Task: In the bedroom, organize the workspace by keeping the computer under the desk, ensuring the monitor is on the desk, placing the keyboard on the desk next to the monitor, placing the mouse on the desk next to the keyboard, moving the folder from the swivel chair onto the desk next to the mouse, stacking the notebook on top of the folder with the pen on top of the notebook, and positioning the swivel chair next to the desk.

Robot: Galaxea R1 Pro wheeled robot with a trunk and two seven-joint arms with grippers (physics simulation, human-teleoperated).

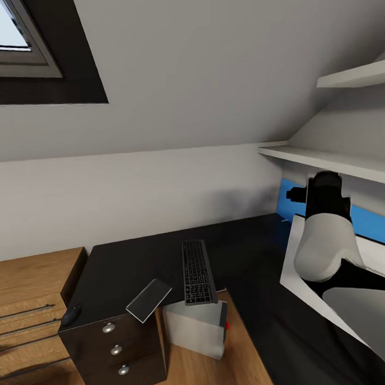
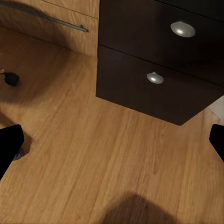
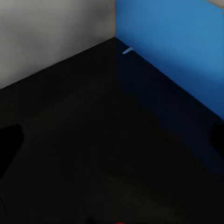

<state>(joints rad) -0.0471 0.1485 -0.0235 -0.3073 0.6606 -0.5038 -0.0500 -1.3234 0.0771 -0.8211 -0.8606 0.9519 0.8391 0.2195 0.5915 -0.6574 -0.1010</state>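
The keyboard (image 1: pixel 197 272) lies on the black desk (image 1: pixel 134 262), reaching its front edge. The mouse (image 1: pixel 71 315) sits at the desk's left corner above the drawers (image 1: pixel 116 349). Tilted over the front edge is the notebook (image 1: pixel 149 299). Below it, the white computer (image 1: pixel 195 327) stands under the desk. The monitor (image 1: pixel 366 314) stands at the right, pale back toward me, with my right arm (image 1: pixel 324 237) in front of it. A thin pale pen (image 3: pixel 128 50) lies by the blue panel. My right gripper (image 3: pixel 112 140) is open over the desk top. My left gripper (image 2: pixel 112 144) is open above the floor by the drawers (image 2: pixel 158 79).
A light wooden drawer chest (image 1: pixel 29 311) stands left of the desk. A long blue wall panel (image 1: pixel 373 218) and white shelves (image 1: pixel 331 158) line the right wall. The sloped ceiling with a skylight (image 1: pixel 18 49) hangs low. A small dark caster-like object (image 2: pixel 10 78) sits on the wood floor.
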